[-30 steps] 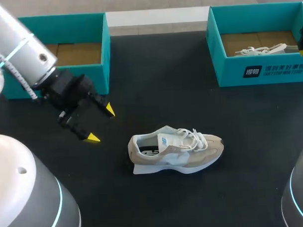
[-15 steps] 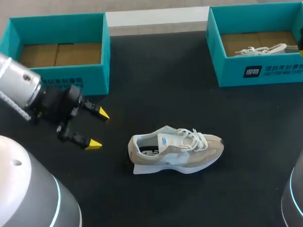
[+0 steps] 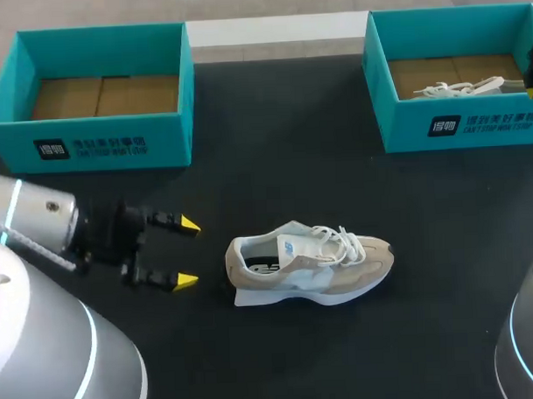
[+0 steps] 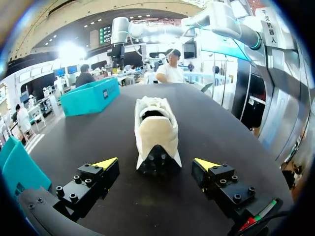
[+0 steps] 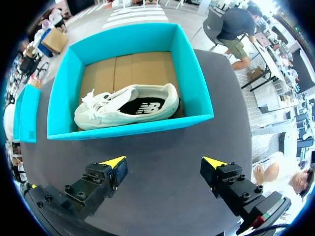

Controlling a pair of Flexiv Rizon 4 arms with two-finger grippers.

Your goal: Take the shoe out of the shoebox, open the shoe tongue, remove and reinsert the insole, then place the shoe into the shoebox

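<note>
A beige and white shoe [image 3: 309, 263] stands upright on the black table, toe to the right, laces tied. My left gripper [image 3: 188, 252] is open, low over the table just left of the heel, its yellow tips pointing at it. In the left wrist view the shoe's heel [image 4: 156, 132] lies straight ahead of the open left gripper [image 4: 155, 164], a short gap away. A second white shoe [image 5: 127, 107] sits upright in the right teal shoebox [image 5: 133, 128]; my right gripper [image 5: 164, 164] hovers open above the table in front of that box. Only one right fingertip [image 3: 532, 92] shows in the head view.
An empty teal shoebox [image 3: 103, 146] with a cardboard floor stands at the back left. The right shoebox [image 3: 461, 123] stands at the back right. Bare black table [image 3: 282, 155] lies between the boxes and around the shoe.
My left arm has moved straight down, dropping low; its gripper now points level at the shoe's heel. The shoe and right arm stayed still.
</note>
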